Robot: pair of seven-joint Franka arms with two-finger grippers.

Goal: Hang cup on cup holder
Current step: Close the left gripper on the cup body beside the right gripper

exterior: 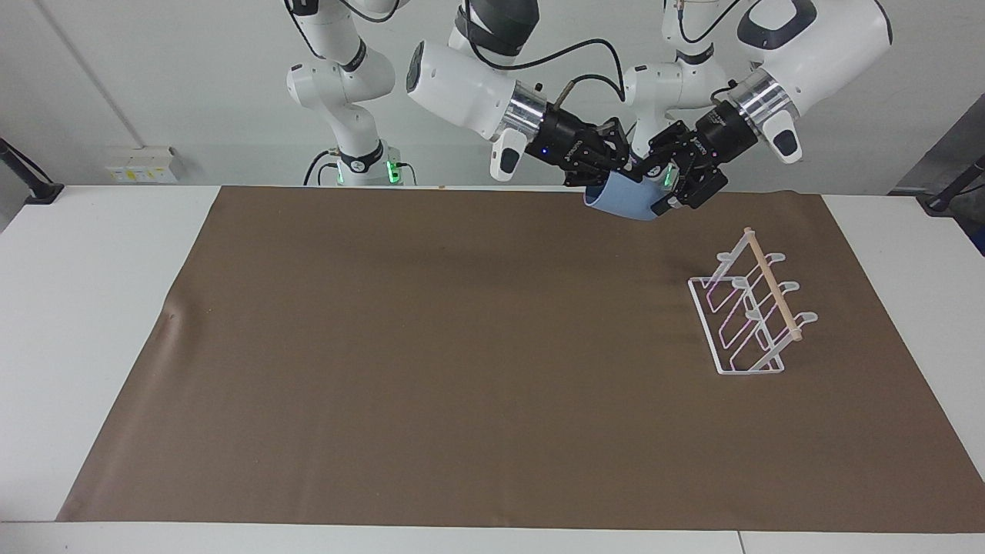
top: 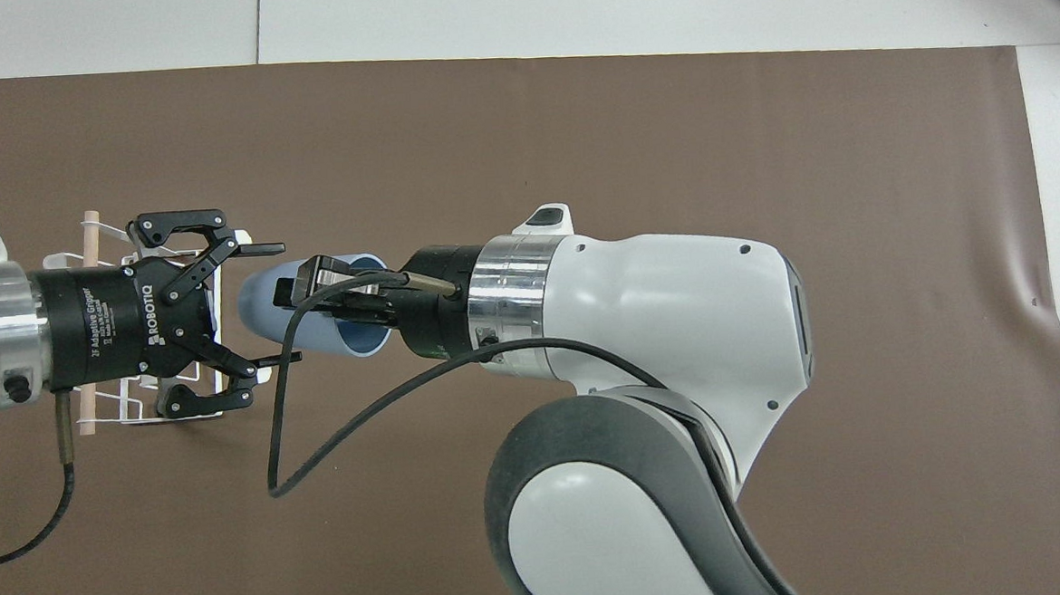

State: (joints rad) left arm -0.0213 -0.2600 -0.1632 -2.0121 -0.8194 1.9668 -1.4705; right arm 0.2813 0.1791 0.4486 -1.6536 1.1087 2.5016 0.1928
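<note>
Cup (exterior: 625, 201) held on its side in mid-air, rim clamped by the right gripper (exterior: 608, 165), over the brown mat (exterior: 431, 346) covering the bench (exterior: 92, 254). Left gripper (exterior: 668, 175), fingers spread wide, brackets the cup's base (top: 262, 298). Cup holder (exterior: 750, 312) stands on the mat below the left gripper.

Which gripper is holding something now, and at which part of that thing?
The right gripper holds the cup by its rim, one finger inside the mouth. The left gripper is open around the cup's base, holding nothing.
</note>
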